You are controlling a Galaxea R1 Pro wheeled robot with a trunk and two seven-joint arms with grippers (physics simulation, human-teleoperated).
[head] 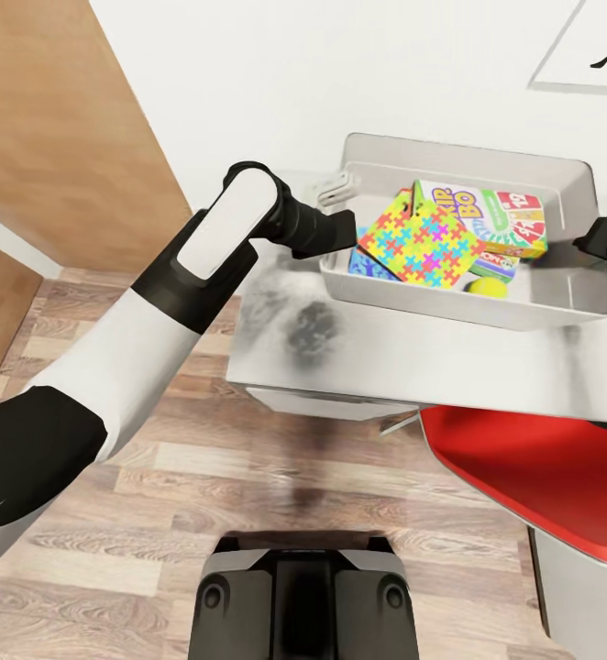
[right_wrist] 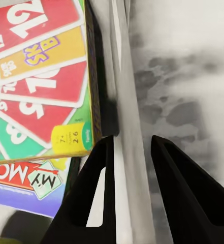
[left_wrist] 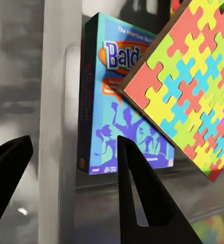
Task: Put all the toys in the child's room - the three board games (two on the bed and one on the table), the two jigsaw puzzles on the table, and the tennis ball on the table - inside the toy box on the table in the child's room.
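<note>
**Both arms at the box's ends, walls between the jaws**

The toy box (head: 560,298) sits on the table (head: 413,367) with its long axis running across the robot's front, and the arms meet it at opposite short ends. The left gripper (left_wrist: 71,168) is at the left end. In its wrist view the jaws stand wide, with the pale vertical band of the left wall (left_wrist: 58,127) between the two fingers; they do not look pressed on it yet. The right gripper (right_wrist: 129,152) is at the right end, jaws narrow, straddling the right wall (right_wrist: 124,91) with a finger on each side. It looks clamped on the wall, though contact is hard to confirm.

Inside the box, the puzzle (head: 420,240) lies tilted on top, leaning over the blue game (left_wrist: 117,101) that stands just inside the left wall. The Skip-Bo game (head: 487,217) lies toward the right, overlapping the Monopoly box (right_wrist: 25,183). The ball (head: 487,287) rests on the floor of the box near the front wall.

Judging by the contents, most toys look packed, though I cannot count every piece. If the coming move is a two-handed shift of the box, it turns on the left jaws closing on their wall; each arm is already nearest its own end
</note>
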